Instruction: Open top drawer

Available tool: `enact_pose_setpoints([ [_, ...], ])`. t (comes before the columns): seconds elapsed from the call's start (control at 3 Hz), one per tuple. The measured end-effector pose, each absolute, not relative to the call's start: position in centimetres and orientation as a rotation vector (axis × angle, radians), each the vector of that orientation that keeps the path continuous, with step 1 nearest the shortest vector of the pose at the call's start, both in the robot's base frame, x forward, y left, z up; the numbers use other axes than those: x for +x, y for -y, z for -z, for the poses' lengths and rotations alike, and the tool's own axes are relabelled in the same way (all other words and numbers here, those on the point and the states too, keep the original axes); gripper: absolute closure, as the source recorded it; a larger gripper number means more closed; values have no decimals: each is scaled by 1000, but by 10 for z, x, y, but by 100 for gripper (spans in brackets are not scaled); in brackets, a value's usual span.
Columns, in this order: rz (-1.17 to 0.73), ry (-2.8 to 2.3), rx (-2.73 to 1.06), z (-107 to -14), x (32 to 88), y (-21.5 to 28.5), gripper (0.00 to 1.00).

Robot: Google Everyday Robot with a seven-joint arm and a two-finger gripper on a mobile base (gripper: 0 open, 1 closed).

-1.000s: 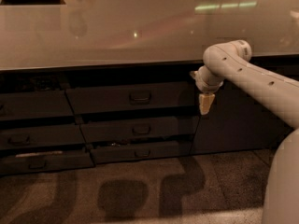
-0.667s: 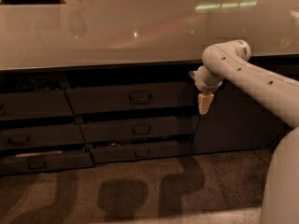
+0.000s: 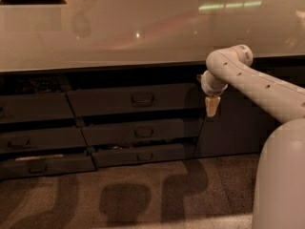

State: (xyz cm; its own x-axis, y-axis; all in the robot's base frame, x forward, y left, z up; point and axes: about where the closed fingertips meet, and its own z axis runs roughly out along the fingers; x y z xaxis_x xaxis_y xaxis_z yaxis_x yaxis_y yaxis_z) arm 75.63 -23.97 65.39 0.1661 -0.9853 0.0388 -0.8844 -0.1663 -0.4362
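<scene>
Pale arm [image 3: 259, 82] extended from right, wrist [image 3: 213, 83] bent, hand [image 3: 212, 107] pointing down

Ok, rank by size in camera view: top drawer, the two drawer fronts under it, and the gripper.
1. top drawer
2. middle drawer front
3. bottom drawer front
4. gripper, at the top drawer's right end

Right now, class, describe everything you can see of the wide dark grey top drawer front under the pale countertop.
The wide dark grey top drawer front is a flat, matte-looking horizontal panel directly under the glossy pale countertop, with a dark gap above it. A small dark loop handle sits at its centre. Its inside is not visible. The robot's gripper hangs pointing down just off its right end, away from the handle, which nothing holds.
</scene>
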Motion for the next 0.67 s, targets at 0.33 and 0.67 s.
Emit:
enact_pose_setpoints([
  [0.33,475,-1775,-2141,-645,765,248,0],
  [0.67,434,-1699,-2150,-641,761,248,0],
])
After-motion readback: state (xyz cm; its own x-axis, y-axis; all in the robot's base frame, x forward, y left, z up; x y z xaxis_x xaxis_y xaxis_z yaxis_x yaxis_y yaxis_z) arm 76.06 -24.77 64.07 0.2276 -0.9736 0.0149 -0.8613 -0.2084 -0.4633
